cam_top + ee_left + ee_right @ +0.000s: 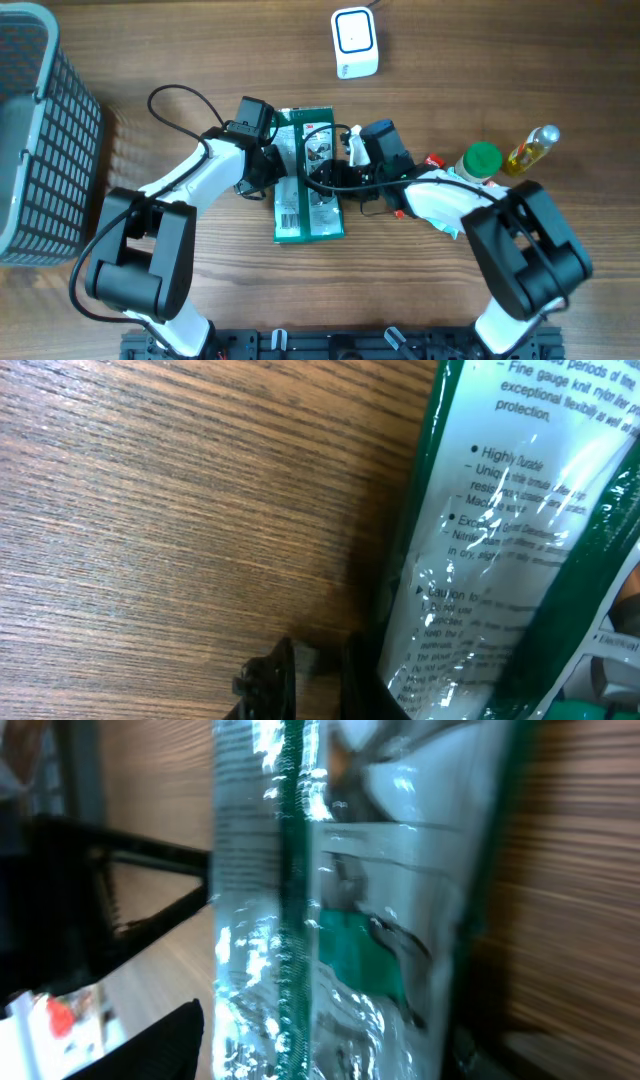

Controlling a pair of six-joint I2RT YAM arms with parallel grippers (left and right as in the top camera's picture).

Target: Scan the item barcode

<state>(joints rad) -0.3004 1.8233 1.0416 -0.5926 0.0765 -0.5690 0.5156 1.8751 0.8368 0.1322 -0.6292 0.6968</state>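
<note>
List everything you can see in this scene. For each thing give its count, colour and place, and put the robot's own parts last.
basket: one, grey mesh, far left
scanner: one, white with a blue square, top centre
package: one, green and white, centre, between the two arms
jar: one, green lid, right of centre
bottle: one, yellow, just right of the jar
small item: one, red, just left of the jar, too small to identify
table: one, brown wood, under everything
left claw: one, black, at the package's left edge, shut
right claw: one, black, at the package's right edge, open
</note>
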